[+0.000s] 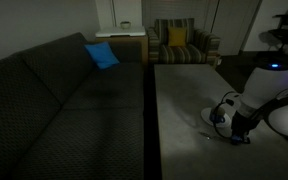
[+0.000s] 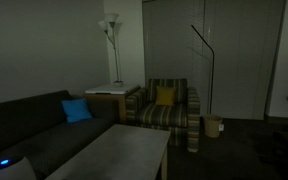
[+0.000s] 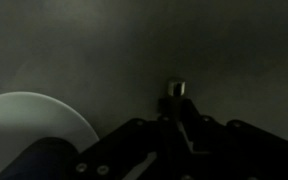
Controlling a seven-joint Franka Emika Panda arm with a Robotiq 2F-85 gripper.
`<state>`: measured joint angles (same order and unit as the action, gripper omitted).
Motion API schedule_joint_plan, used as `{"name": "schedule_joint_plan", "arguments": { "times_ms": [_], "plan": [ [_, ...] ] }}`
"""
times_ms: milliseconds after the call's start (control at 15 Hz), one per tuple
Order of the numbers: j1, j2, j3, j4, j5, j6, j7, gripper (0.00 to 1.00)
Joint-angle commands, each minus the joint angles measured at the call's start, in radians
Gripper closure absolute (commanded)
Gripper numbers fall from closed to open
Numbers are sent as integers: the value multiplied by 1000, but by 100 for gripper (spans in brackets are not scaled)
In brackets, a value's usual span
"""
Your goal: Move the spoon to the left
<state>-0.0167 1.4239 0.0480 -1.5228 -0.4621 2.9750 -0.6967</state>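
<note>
In the wrist view my gripper [image 3: 176,104] has its dark fingers drawn together over the grey table top. A small silvery end of the spoon [image 3: 176,90] sticks out from the fingertips, and a pale strip of its handle runs back between the fingers. The round white saucer [image 3: 29,122] lies at the lower left, apart from the gripper; its dark cup is partly visible. In an exterior view the gripper [image 1: 231,128] is down at the table's near right part, with the saucer [image 1: 217,113] just beside it. The picture is dark.
The long grey coffee table [image 1: 179,110] also shows in an exterior view [image 2: 124,150]. A dark sofa [image 1: 54,100] with a blue cushion [image 1: 101,55] runs along one side. A striped armchair [image 1: 179,45] with a yellow cushion stands beyond the table's far end.
</note>
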Motion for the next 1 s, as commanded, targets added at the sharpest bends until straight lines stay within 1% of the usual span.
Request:
{"name": "schedule_joint_plan", "arguments": {
  "times_ms": [0,67,200,267,400,533,667,733,933],
  "plan": [
    [30,77,-34,121,4,-34,-6,96],
    [51,93,-56,147,2,-31,6,96],
    [69,110,-75,180,-2,-38,9,96],
    [79,49,-90,104,-11,-18,19,96],
    [65,41,-69,94,-20,-37,-18,96],
    [37,40,-37,93,-28,-59,-76,96],
    [7,44,-6,94,-47,-79,-174,96],
    [-7,58,10,113,-51,-98,-229,96],
    [-19,80,26,149,-42,-157,-369,96]
  ]
}}
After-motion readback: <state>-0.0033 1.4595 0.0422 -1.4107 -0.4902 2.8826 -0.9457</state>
